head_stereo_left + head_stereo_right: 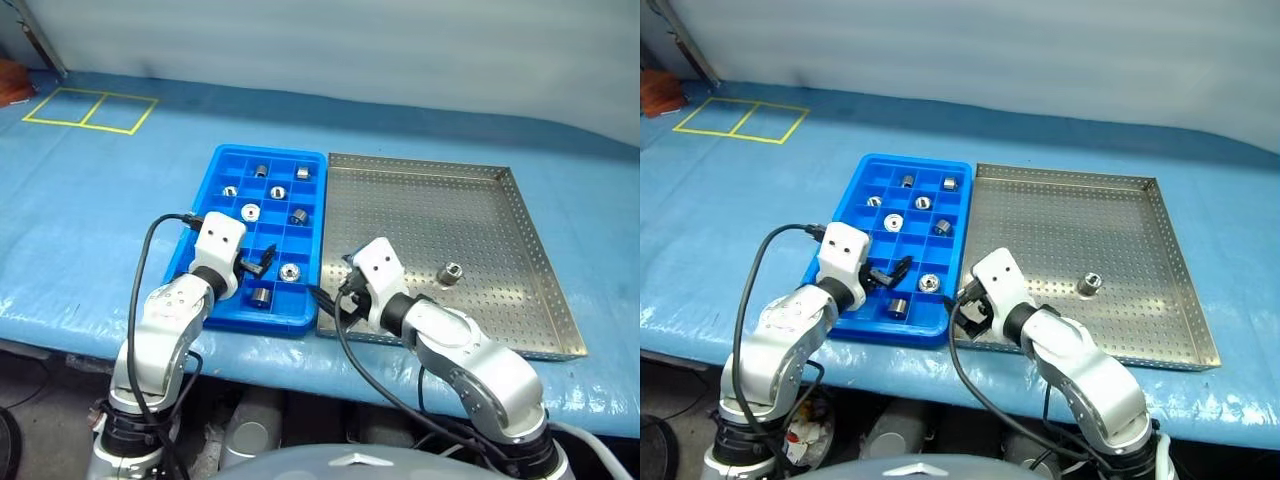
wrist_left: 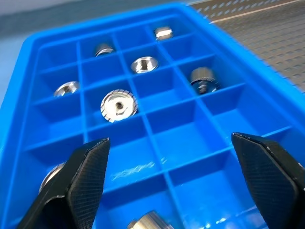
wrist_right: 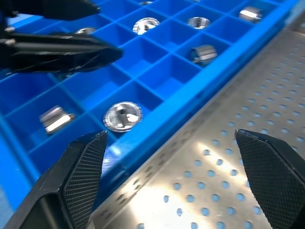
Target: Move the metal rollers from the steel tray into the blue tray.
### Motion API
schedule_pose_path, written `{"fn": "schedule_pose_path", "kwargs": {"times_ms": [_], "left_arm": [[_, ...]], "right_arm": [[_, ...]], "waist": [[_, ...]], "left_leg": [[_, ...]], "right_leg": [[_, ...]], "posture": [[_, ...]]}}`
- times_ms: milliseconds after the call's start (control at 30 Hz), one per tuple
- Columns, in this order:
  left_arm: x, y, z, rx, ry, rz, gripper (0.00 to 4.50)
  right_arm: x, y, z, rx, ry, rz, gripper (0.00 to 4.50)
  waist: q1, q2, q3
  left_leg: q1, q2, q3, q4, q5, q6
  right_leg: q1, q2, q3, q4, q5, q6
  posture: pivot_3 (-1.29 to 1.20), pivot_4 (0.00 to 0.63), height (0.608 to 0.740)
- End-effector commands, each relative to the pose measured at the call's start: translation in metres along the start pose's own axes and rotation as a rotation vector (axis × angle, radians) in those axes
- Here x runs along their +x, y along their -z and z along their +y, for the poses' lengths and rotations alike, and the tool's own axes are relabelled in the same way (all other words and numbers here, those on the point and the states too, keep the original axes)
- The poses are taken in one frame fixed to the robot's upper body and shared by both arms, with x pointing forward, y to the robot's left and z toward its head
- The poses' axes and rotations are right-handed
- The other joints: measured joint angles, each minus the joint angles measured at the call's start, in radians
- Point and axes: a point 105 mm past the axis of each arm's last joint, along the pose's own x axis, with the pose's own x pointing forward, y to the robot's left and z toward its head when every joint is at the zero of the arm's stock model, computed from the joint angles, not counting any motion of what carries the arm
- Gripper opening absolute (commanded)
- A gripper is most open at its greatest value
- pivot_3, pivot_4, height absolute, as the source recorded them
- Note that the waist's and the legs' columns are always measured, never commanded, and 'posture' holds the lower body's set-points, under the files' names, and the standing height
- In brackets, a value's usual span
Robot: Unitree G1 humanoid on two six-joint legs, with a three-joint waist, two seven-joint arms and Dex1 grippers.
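Pincer state, left [image 2: 171, 176]: fingers spread wide, nothing between them, poised over the near rows of the blue tray [image 1: 222, 160]. A roller [image 1: 260, 296] lies in a near-edge cell just beside this pincer.

Pincer state, right [image 3: 176, 181]: fingers also wide apart and empty, straddling the seam where the blue tray's right wall meets the steel tray [image 1: 540, 260], at the steel tray's near left corner.

Roller positions: about eight rollers sit in separate cells of the blue tray, most in the far rows, two near the front edge. One roller [image 1: 451, 271] is left on the steel tray, standing alone right of centre, well apart from the right pincer.

Trays lie side by side, touching, on the blue-covered desk [image 1: 80, 220].

Hazards, as a judgement:
- Both pincers work close together near the shared wall; a reach across could cause contact between arms.
- A low sweep by the right pincer may catch the steel rim.
- An off-centre grip on the smooth, round roller may let it slip and roll away.
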Motion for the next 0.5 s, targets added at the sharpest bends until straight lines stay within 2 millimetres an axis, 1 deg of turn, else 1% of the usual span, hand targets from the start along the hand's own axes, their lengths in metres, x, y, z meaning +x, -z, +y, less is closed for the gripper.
{"fn": "schedule_pose_path", "kwargs": {"times_ms": [33,67,167,233,300,333,400,500], "left_arm": [[-0.003,-0.013,-0.022,0.051,0.133,-0.087,4.46],[-0.003,-0.013,-0.025,0.055,0.149,-0.098,4.46],[-0.004,-0.019,-0.044,0.084,0.256,-0.168,4.46],[-0.004,-0.022,-0.053,0.064,0.318,-0.194,4.46],[-0.005,-0.023,-0.064,0.026,0.389,-0.209,4.46],[-0.006,-0.024,-0.071,0.019,0.425,-0.213,4.46],[-0.007,-0.025,-0.079,0.015,0.462,-0.216,4.46],[-0.008,-0.025,-0.088,0.002,0.511,-0.215,4.46]], "right_arm": [[-0.007,-0.006,-0.031,0.045,0.187,-0.048,4.5],[-0.008,-0.004,-0.037,0.062,0.224,-0.047,4.5],[-0.014,0.002,-0.065,0.112,0.395,-0.035,4.5],[-0.017,0.007,-0.079,0.122,0.485,-0.018,4.5],[-0.018,0.01,-0.087,0.138,0.535,-0.016,4.5],[-0.02,0.014,-0.094,0.155,0.586,-0.009,4.5],[-0.021,0.02,-0.103,0.186,0.654,-0.003,4.5],[-0.022,0.024,-0.108,0.225,0.7,-0.008,4.5]], "waist": [[-0.007,0.0,0.0],[-0.011,0.0,0.0],[-0.019,0.0,0.0],[-0.024,0.001,0.0],[-0.032,0.001,0.0],[-0.039,0.001,0.0],[-0.05,0.001,0.0],[-0.063,0.001,0.0]], "left_leg": [[0.0,0.001,0.0,0.0,0.0,0.0],[0.0,0.001,0.001,-0.001,0.0,0.0],[0.0,0.001,0.001,-0.001,0.0,0.0],[0.0,0.001,0.001,-0.001,0.0,0.0],[0.0,0.001,0.001,-0.001,0.0,0.0],[0.0,0.001,0.001,-0.001,0.0,0.0],[0.0,0.0,0.001,-0.001,0.0,0.0],[0.0,-0.001,0.001,-0.001,0.0,0.0]], "right_leg": [[0.0,0.0,0.0,0.0,0.0,0.0],[0.0,-0.001,0.0,0.0,0.0,0.0],[-0.001,-0.001,0.0,0.0,0.0,0.0],[-0.001,-0.001,0.0,0.0,0.0,0.0],[-0.001,-0.001,0.0,0.0,0.0,0.0],[-0.001,-0.001,0.0,0.0,0.0,0.0],[-0.001,0.0,0.0,0.0,0.0,0.0],[-0.001,0.001,0.0,0.0,0.0,0.0]], "posture": [[0.26,0.15,0.74],[0.24,0.15,0.74],[0.23,0.15,0.74],[0.22,0.15,0.74],[0.22,0.15,0.74],[0.2,0.15,0.74],[0.2,0.15,0.74],[0.2,0.15,0.74]]}}
